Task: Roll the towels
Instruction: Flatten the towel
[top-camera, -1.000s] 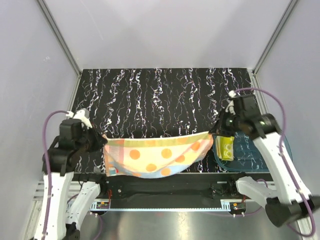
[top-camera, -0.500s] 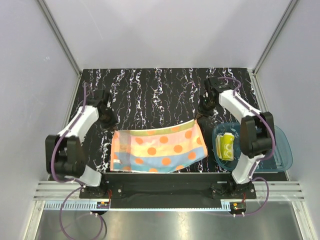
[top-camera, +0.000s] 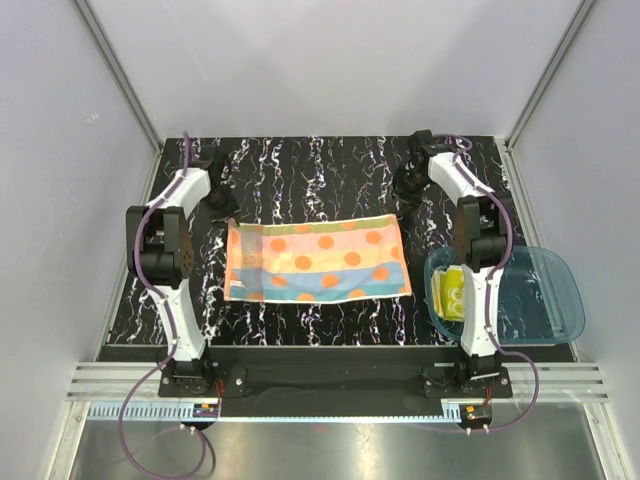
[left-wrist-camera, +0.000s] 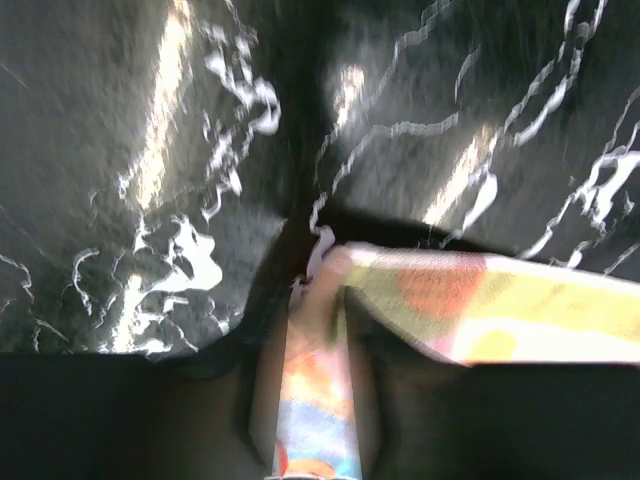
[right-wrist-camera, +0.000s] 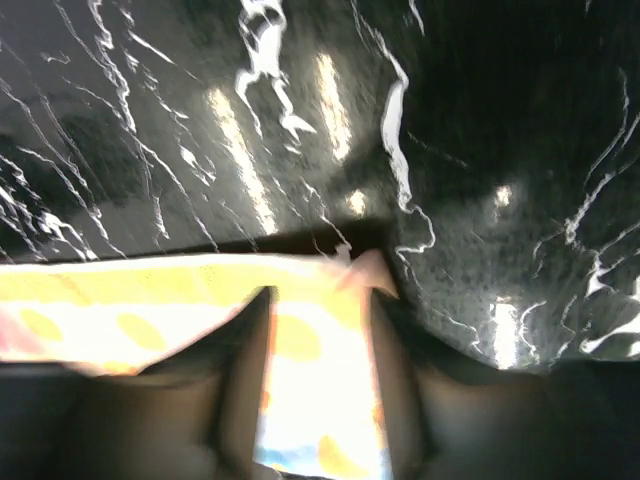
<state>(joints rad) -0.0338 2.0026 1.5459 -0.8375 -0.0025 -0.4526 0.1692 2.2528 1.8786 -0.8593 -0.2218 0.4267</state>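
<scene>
Orange-dotted and banded in yellow and pale blue, the spotted towel (top-camera: 317, 259) lies spread flat on the black marbled table (top-camera: 330, 170), with the 2 arms stretched out to its 2 far corners. The left gripper (top-camera: 222, 208) sits at the far left corner; in the left wrist view its fingers (left-wrist-camera: 225, 410) stand a little apart, dark and blurred at the bottom of the picture, with a strip of the towel's corner (left-wrist-camera: 318, 370) lying between them and the rest of the cloth running off to the right of the fingers. The right gripper (top-camera: 405, 200) sits at the far right corner; in the right wrist view its fingers (right-wrist-camera: 225, 400) are likewise parted, the towel's corner (right-wrist-camera: 320, 380) lies in the gap between them, and the cloth stretches away to the left of the fingers. Whether either pair of pads presses on the cloth cannot be told from the blur. The yellow towel (top-camera: 453, 292) rests rolled up in the blue tray (top-camera: 530, 300), well to the right of the right gripper and nearer the arm bases.
</scene>
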